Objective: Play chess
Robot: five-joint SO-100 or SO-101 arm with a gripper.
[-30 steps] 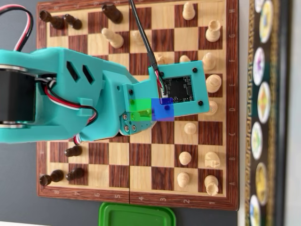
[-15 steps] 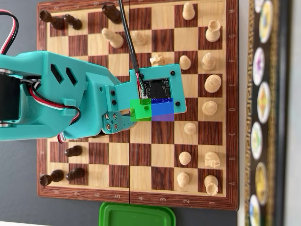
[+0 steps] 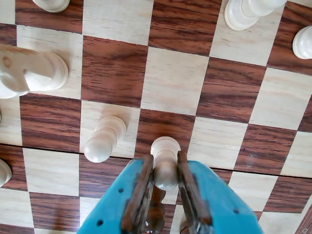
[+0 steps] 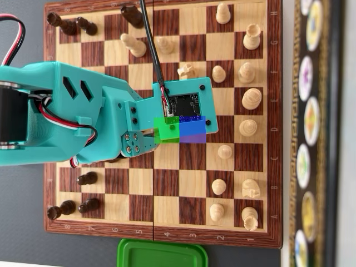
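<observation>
1. In the wrist view the end effector (image 3: 165, 178) enters from the bottom edge, its two teal fingers (image 3: 119, 204) closed narrowly on a light pawn (image 3: 165, 163).
2. The held light pawn's base sits over a dark square of the chessboard (image 3: 175, 92); whether it rests on the wood or is lifted cannot be told.
3. A second light pawn (image 3: 103, 139) stands just left of it on a light square, and a light knight (image 3: 29, 70) stands further left near the frame edge.
4. In the overhead view the teal arm (image 4: 72, 117) reaches from the left across the chessboard (image 4: 189, 183), hiding the end effector and its pawn.
5. Dark pieces (image 4: 72, 207) stand along the board's left side, light pieces (image 4: 249, 192) along its right.
6. A green lid (image 4: 161, 255) lies on the surface below the board.
</observation>
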